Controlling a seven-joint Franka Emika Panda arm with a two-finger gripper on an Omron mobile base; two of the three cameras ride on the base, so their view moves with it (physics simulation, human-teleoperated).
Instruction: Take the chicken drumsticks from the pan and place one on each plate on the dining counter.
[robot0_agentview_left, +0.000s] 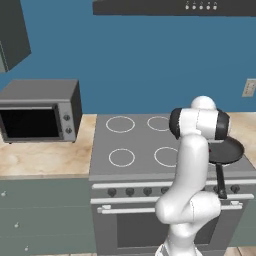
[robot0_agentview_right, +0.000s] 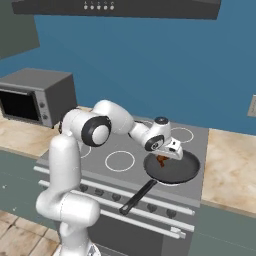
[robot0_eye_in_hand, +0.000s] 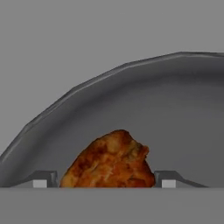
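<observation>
The dark pan (robot0_agentview_right: 177, 170) sits on the front right burner of the stove, its long black handle (robot0_agentview_right: 137, 197) pointing toward the front edge. In the left base view the pan (robot0_agentview_left: 229, 150) is partly hidden behind my arm. One browned chicken drumstick (robot0_eye_in_hand: 109, 162) lies in the pan (robot0_eye_in_hand: 166, 109). My gripper (robot0_eye_in_hand: 106, 183) is low inside the pan, open, with a fingertip (robot0_eye_in_hand: 41, 180) on either side of the drumstick. From the right base view the gripper (robot0_agentview_right: 164, 155) hangs just over the drumstick (robot0_agentview_right: 161, 160). A second drumstick, the plates and the dining counter are out of view.
A grey stove (robot0_agentview_left: 130, 145) with six ring burners has knobs and an oven door below. A microwave (robot0_agentview_left: 40, 112) stands on the beige worktop (robot0_agentview_left: 45, 157) to the left. A range hood (robot0_agentview_right: 115, 7) hangs above, and a wall outlet (robot0_agentview_left: 248, 87) is at the right.
</observation>
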